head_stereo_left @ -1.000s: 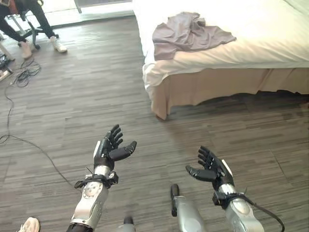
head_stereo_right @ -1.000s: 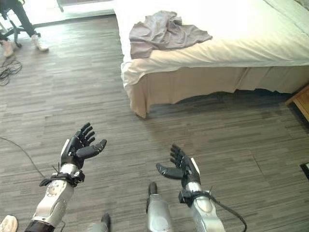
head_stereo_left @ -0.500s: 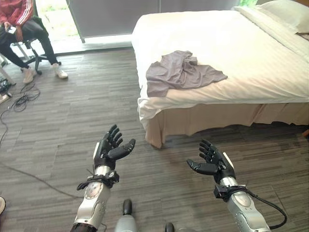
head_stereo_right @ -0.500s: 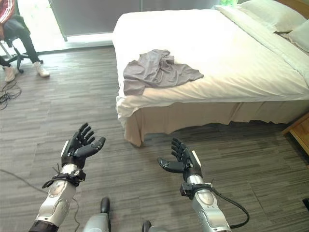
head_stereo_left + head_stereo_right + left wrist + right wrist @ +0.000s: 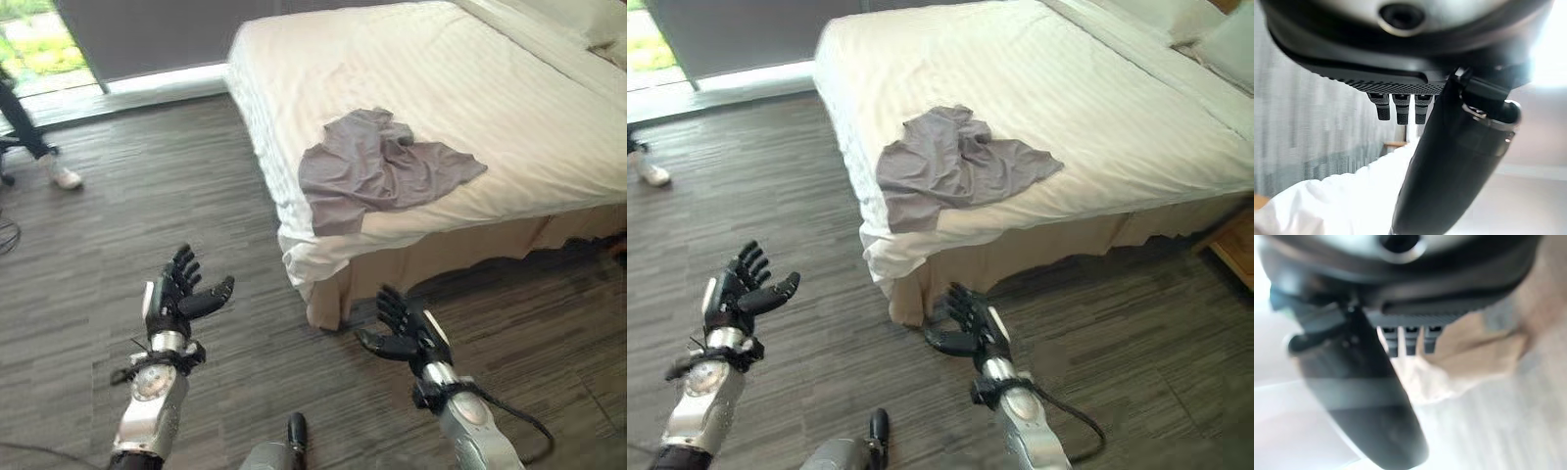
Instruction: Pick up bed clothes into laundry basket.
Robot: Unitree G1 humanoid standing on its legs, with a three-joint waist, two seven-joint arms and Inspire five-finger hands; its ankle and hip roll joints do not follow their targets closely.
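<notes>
Nearest you, both hands hang over the wood floor (image 5: pixel 118 225), short of the bed (image 5: pixel 470 88), and neither holds anything. Your left hand (image 5: pixel 172 299) is raised with its palm turned inward, fingers (image 5: pixel 182 266) straight and fanned a little, thumb standing out to the side. It sits well out from the bed's corner, over bare floor. Your right hand (image 5: pixel 404 331) is lower and just in front of that corner, close to the beige skirt (image 5: pixel 431 259). Its fingers are relaxed and slightly spread, thumb pointing across toward the left hand.

Beyond them, the grey shirt (image 5: pixel 377 166) lies crumpled on the white sheet near the bed's corner, its nearest flap draped to the mattress edge. From the right hand it lies forward and up, almost straight ahead. From the left hand it lies forward and well off to the right. The heap runs longest across the bed, from the corner side toward the bed's middle, with a bunched ridge in the centre.

So the right hand looks the nearer one. I judge you would need to lift it above the mattress edge before reaching in over the near flap.

Farther off, past the bed's foot, a person's leg and shoe (image 5: pixel 59 176) show by the window.
</notes>
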